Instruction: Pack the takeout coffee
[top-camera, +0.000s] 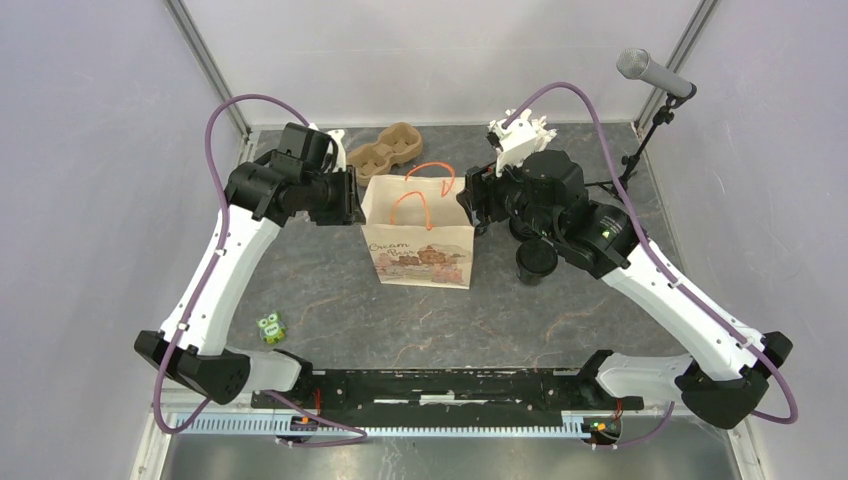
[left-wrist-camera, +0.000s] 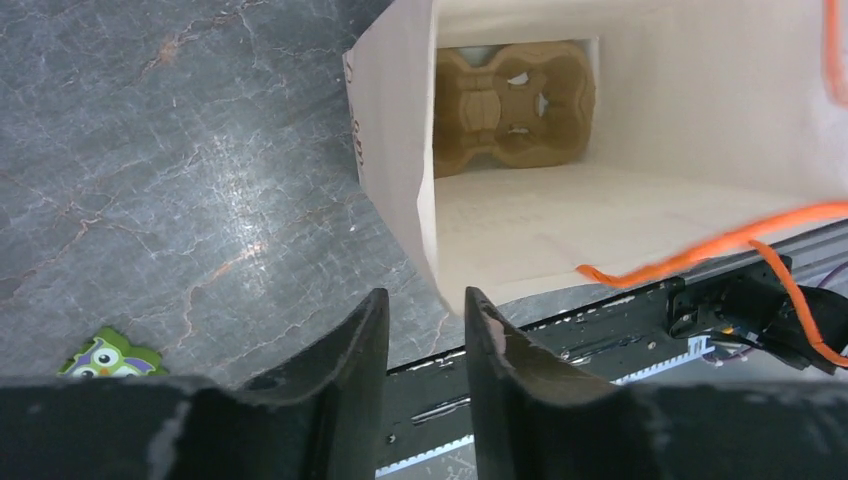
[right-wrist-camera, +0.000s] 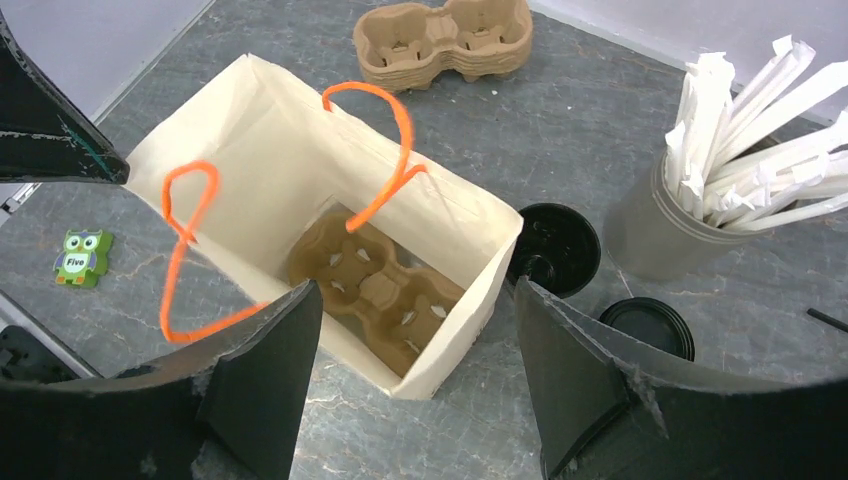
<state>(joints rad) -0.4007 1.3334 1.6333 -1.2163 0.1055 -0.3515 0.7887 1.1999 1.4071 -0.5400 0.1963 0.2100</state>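
— What sort of place is this?

— A robotics lab, a closed test cell rather than any café. Pale lilac wall panels (top-camera: 90, 150) shut in three sides, set in bare aluminium corner posts (top-camera: 208, 65).

— And inside?

— A grey stone-patterned tabletop (top-camera: 330, 290) with a black mounting rail (top-camera: 450, 385) along its near edge. A white-and-black left robot arm (top-camera: 225, 270) rises from one end and a matching right robot arm (top-camera: 680, 300) from the other, with purple cables (top-camera: 215, 130) looping off both.

— Anything else that says lab?

— A grey microphone on a thin black stand (top-camera: 655, 73) in the far right corner, and a small green owl tile (top-camera: 271, 328) marked "Five" lying flat on the table.
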